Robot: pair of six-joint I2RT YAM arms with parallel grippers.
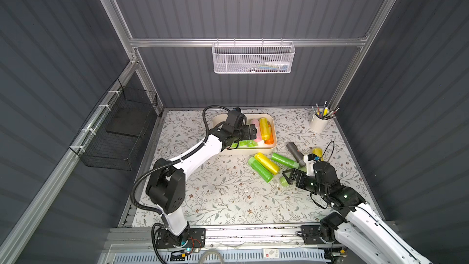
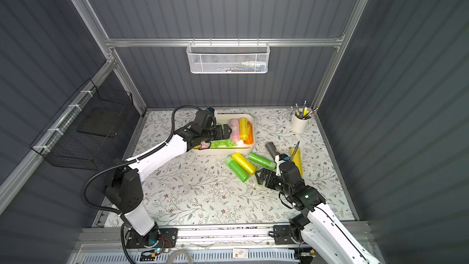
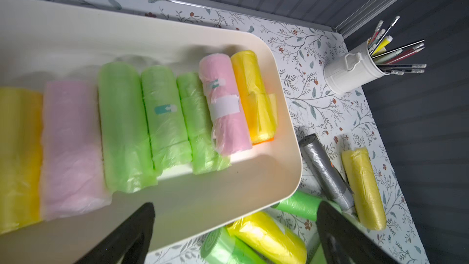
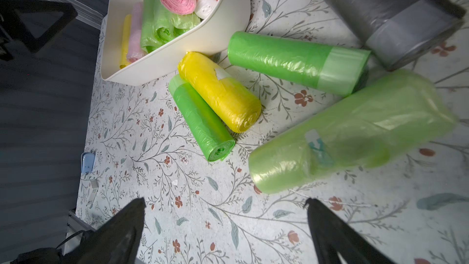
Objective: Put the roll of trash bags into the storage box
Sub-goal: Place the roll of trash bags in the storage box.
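— Well, how's the left hand (image 3: 234, 206) from where you stand?
— Spread wide, with nothing between its black fingers. It hangs over the near wall of the shallow cream-white plastic storage box (image 3: 228, 189), which sits toward the back of the floral-patterned desk (image 4: 177, 173).
— And inside the box?
— A row of yellow, pink and light green rolls (image 3: 165, 113) lies side by side on its floor. A pink roll with white tape (image 3: 225, 113) lies on top at one end, against a yellow-orange roll (image 3: 253, 92).
— The right hand (image 4: 224, 201)?
— Wide too, and empty, low above the desk. A pale green translucent roll of trash bags (image 4: 350, 133) lies on the desk just ahead of its fingers, not between them, and outside the box.
— More rolls out there?
— Yes. A bright green roll (image 4: 200, 120) and a yellow roll (image 4: 218, 90) lie touching each other, just beside the box's front wall. Another green roll (image 4: 291, 59) is near them, and beyond it a grey roll (image 4: 388, 8) and a dull yellow roll (image 3: 363, 189). A white cup of pens (image 3: 352, 72) stands in the back corner.
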